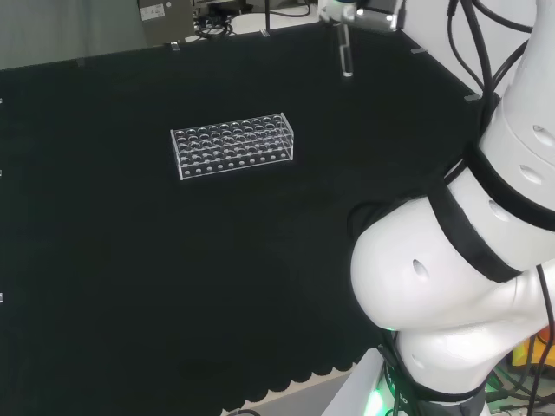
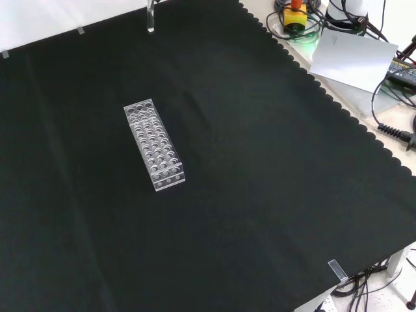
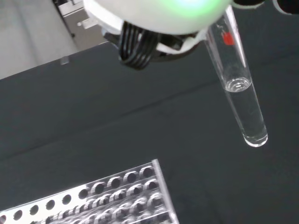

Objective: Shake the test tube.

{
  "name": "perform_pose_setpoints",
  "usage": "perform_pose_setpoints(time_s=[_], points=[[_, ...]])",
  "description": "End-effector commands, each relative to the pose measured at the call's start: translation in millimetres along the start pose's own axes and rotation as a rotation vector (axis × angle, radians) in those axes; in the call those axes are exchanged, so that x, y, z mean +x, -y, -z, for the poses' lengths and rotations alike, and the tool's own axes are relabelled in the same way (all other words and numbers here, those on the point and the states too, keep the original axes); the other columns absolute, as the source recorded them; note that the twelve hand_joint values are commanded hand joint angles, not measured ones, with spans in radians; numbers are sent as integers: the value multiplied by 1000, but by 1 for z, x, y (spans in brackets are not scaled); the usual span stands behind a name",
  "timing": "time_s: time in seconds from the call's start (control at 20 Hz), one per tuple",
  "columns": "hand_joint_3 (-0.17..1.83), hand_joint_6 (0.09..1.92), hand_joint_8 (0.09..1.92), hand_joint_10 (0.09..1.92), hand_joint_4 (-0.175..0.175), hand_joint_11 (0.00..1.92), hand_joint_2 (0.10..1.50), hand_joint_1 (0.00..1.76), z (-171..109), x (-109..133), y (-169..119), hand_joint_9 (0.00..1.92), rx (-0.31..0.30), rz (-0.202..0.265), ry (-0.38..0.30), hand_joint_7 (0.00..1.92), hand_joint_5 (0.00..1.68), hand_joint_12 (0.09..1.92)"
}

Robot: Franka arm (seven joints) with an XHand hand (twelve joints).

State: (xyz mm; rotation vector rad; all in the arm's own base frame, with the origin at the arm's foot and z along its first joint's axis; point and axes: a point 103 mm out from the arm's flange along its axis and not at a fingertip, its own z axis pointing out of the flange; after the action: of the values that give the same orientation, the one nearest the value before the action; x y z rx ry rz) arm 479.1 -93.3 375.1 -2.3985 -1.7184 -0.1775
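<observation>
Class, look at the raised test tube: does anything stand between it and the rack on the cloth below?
Nothing visible does. The test tube hangs in the air under the hand, apart from the rack, and bare black cloth lies between them.

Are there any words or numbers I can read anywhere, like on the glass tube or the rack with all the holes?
No words or numbers can be read.
test tube: a small red mark near its top, too blurred to read.
rack: clear plastic, no print to be seen.
grey box beyond the cloth: a small label, too small to read.
</observation>
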Motion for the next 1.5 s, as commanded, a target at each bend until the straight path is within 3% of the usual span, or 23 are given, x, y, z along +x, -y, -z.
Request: perform_pose_setpoints(time_s=[0.05, 0.45, 0.7, 1.0, 1.5], points=[[644, 446, 489, 253, -175, 1238, 630, 1229, -21, 73, 7, 1765, 35, 130, -42, 1814, 1386, 945], [645, 448, 495, 253, -175, 1238, 630, 1229, -27, 142, 21, 1764, 63, 246, -119, 1812, 1385, 946], [645, 449, 498, 253, -175, 1237, 630, 1229, -27, 152, 23, 1764, 58, 264, -114, 1810, 1385, 946], [646, 450, 502, 254, -175, 1238, 630, 1229, -25, 112, 12, 1764, 53, 192, -93, 1809, 1384, 946], [646, 452, 507, 255, -175, 1237, 630, 1229, 6, -12, -9, 1764, -18, -16, -14, 1806, 1383, 947]])
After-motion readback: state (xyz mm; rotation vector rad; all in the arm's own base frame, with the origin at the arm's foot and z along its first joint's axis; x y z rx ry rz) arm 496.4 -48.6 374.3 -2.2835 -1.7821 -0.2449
